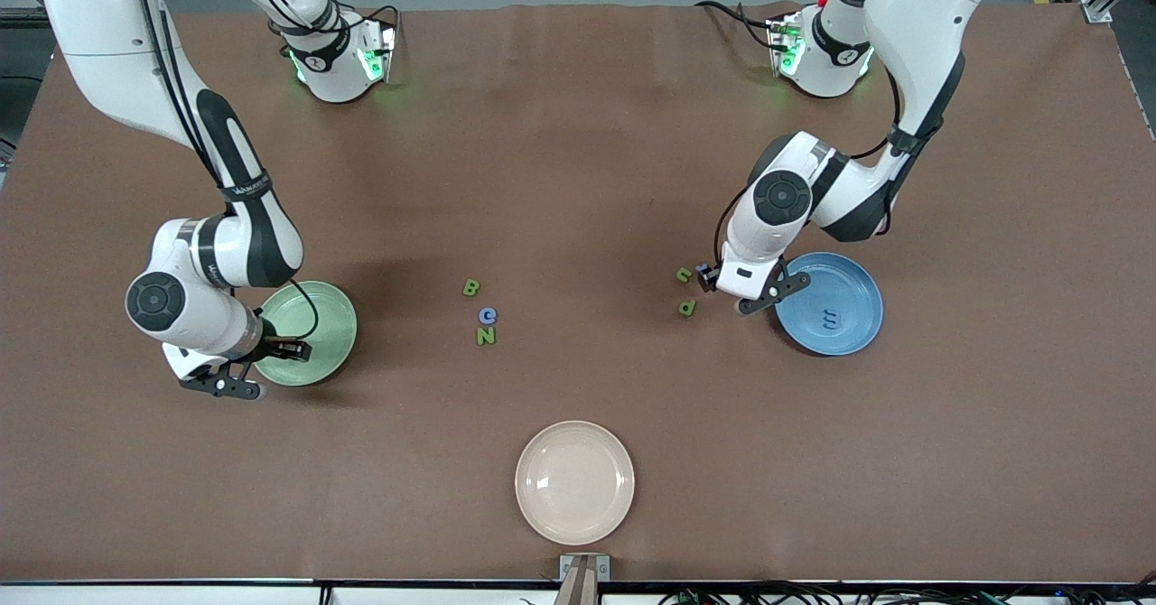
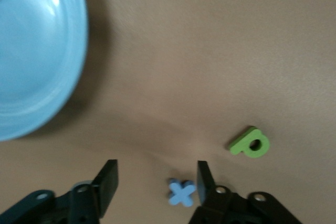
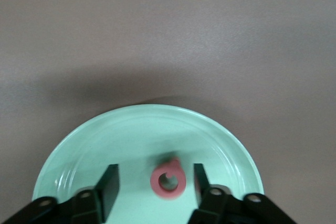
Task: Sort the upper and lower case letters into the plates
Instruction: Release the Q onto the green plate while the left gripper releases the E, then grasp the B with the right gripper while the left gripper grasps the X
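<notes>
My left gripper stands open low over the table beside the bright blue plate. A blue x lies on the table between its jaws, close to one finger. A green p lies just outside that finger, and the green u-like letter is farther from the front camera. A blue m rests in the blue plate. My right gripper is open over the pale green plate, with the pink Q lying free between its jaws. Green B, blue C and green N lie mid-table.
A cream-white round plate sits near the table's front edge, nearer to the front camera than the B, C and N. The brown table surface stretches between the two arms' bases.
</notes>
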`<action>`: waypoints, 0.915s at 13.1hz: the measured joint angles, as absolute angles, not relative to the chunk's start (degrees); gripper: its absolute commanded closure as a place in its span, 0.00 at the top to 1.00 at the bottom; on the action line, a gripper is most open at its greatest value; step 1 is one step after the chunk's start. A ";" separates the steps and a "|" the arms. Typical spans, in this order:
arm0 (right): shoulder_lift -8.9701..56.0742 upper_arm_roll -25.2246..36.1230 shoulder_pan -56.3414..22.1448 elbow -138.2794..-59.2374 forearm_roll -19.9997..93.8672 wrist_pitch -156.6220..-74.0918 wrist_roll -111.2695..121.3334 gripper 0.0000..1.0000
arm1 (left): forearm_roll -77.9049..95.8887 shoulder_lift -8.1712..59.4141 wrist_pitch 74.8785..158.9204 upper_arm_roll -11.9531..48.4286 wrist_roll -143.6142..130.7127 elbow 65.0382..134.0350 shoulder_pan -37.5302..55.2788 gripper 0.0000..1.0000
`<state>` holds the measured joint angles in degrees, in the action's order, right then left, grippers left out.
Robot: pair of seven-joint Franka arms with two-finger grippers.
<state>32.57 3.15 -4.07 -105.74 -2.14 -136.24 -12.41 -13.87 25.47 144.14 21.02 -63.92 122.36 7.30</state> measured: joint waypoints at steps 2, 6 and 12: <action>32.13 2.08 -4.44 -105.58 -1.63 -135.01 -12.60 0.78 | -13.87 26.45 148.80 21.02 -65.45 124.65 7.35 0.66; 27.21 -2.43 -7.19 -106.36 5.83 -131.19 -16.09 0.83 | -13.87 27.11 149.45 21.04 -65.81 125.27 8.89 0.64; 24.00 -3.38 -23.49 -108.58 6.35 -131.52 -37.87 0.84 | -13.87 27.47 149.50 20.87 -66.06 125.29 9.15 0.56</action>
